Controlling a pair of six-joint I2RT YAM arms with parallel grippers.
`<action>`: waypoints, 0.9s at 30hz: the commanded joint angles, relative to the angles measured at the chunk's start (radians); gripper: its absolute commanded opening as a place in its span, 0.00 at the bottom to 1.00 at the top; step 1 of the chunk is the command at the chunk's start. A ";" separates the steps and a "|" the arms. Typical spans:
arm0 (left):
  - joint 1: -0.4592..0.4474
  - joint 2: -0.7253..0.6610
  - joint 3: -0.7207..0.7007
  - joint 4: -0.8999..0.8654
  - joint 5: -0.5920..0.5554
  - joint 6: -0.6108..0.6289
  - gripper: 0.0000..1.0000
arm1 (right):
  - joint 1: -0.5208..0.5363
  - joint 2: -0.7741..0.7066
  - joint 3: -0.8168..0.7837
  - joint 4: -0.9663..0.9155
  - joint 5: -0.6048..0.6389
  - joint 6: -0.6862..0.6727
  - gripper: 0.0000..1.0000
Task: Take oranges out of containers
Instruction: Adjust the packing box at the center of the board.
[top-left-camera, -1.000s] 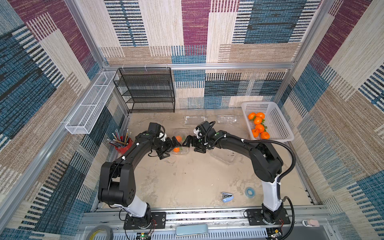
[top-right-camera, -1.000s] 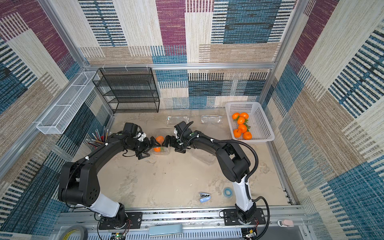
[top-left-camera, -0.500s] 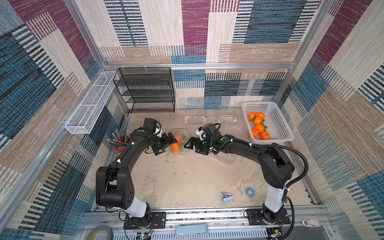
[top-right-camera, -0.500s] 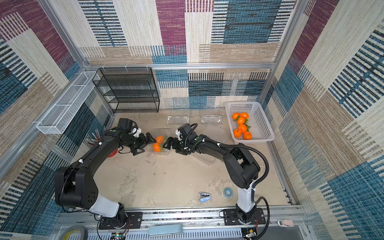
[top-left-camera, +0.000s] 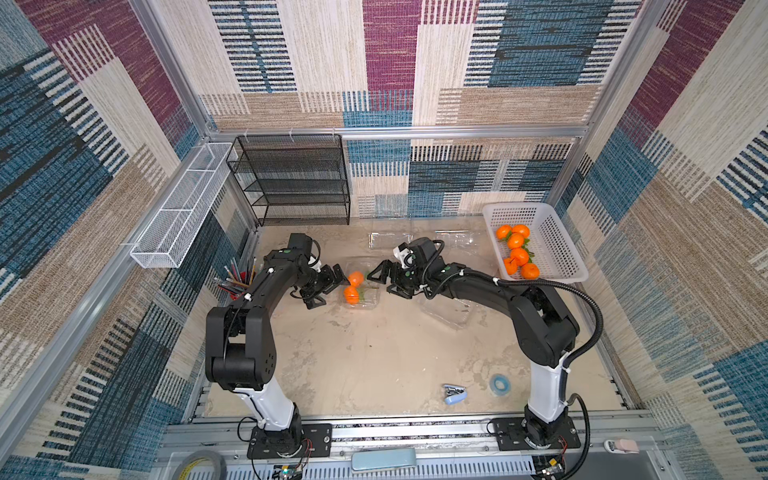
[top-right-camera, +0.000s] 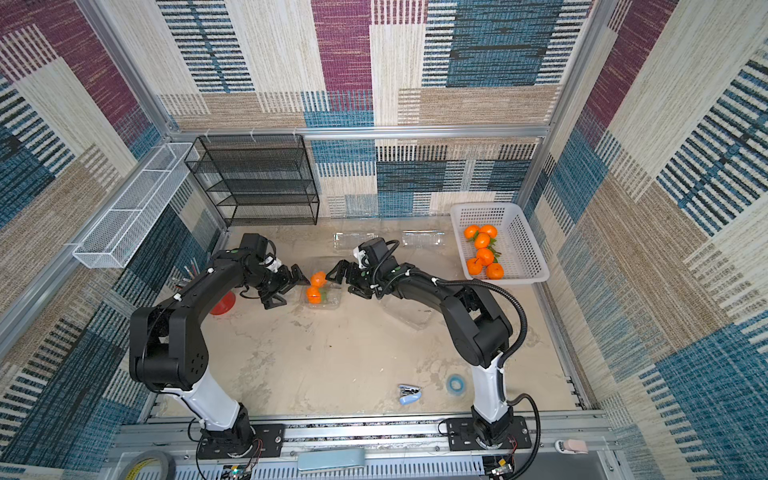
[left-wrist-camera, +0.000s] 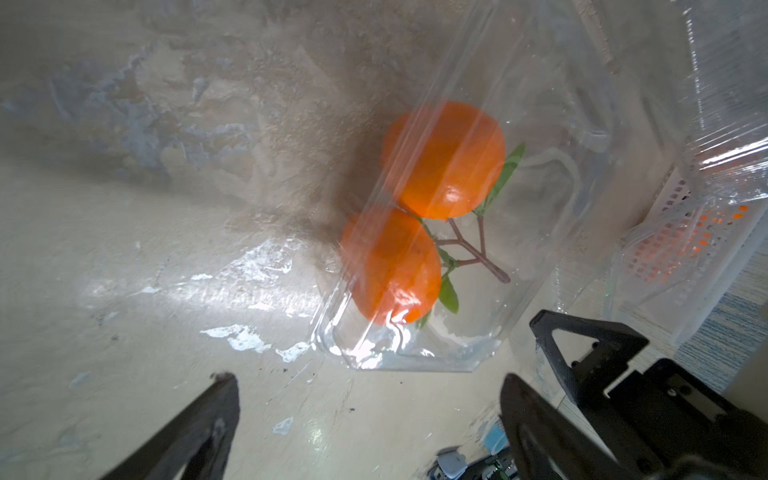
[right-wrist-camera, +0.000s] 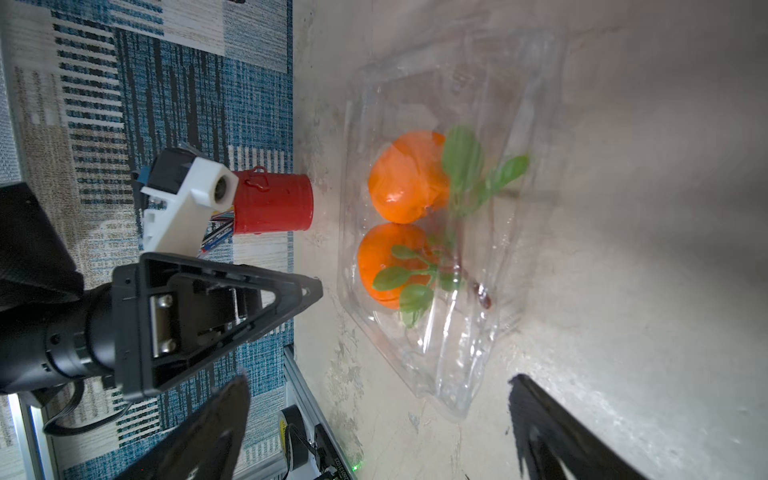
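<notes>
Two oranges (top-left-camera: 353, 286) (top-right-camera: 318, 286) on one leafy stem lie in a clear container (top-left-camera: 368, 301) (top-right-camera: 332, 303) mid-table. My left gripper (top-left-camera: 329, 290) (top-right-camera: 289, 293) stands open just left of it, holding nothing. My right gripper (top-left-camera: 381, 286) (top-right-camera: 344, 286) is open just right of it, also holding nothing. In the left wrist view the oranges (left-wrist-camera: 444, 162) show through the container (left-wrist-camera: 415, 353), ahead of the open gripper (left-wrist-camera: 368, 380). The right wrist view shows the oranges (right-wrist-camera: 405, 180), the container (right-wrist-camera: 457, 374) and the open gripper (right-wrist-camera: 378, 382).
A white basket (top-left-camera: 552, 232) at the back right holds several oranges (top-left-camera: 517, 249). Clear containers (top-left-camera: 449, 311) lie at the back (top-left-camera: 388, 240) (top-left-camera: 461, 239) and under the right arm. A red pencil cup (top-left-camera: 235, 284), black mesh shelf (top-left-camera: 295, 183), stapler (top-left-camera: 453, 394) and tape roll (top-left-camera: 498, 382) are also here.
The left arm has drawn slightly back and to the left, and the right wrist has risen a little. Both grippers stay open beside the container, which has not moved.
</notes>
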 joint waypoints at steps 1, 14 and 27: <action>0.004 0.026 0.013 0.033 0.043 -0.025 0.99 | -0.004 -0.002 -0.007 0.065 -0.033 0.029 0.98; 0.004 0.051 0.006 0.090 0.111 -0.083 1.00 | -0.028 0.021 0.024 0.132 -0.077 0.024 0.98; 0.003 0.022 -0.120 0.214 0.242 -0.121 0.99 | -0.033 -0.007 -0.082 0.265 -0.143 0.040 0.98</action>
